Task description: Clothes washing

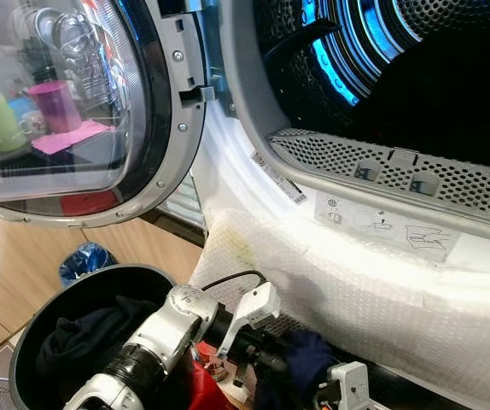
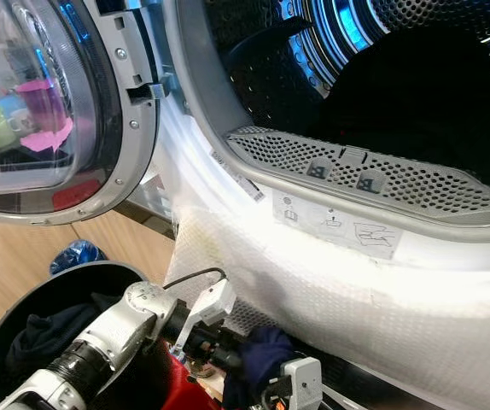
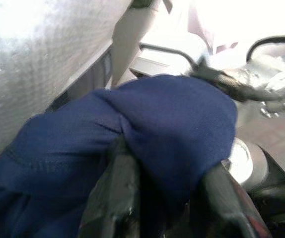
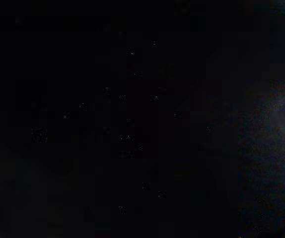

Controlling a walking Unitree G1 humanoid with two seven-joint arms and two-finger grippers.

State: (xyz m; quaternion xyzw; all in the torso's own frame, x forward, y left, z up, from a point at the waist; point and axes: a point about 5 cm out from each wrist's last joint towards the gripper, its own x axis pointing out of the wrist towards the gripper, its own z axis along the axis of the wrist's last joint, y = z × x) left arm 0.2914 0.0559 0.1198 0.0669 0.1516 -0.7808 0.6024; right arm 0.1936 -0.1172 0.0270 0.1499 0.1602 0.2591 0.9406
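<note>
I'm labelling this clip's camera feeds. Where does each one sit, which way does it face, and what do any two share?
Left eye view: on the head, looking forward and down at the open drum, door and basket; the left arm shows.
Right eye view: beside it, same scene and arm, slightly shifted.
Left wrist view: on the left wrist, looking along its fingers, shut on a navy garment.
Right wrist view: on the right wrist, too dark to read.
Shared: both eyes and the left wrist show the garment.
</note>
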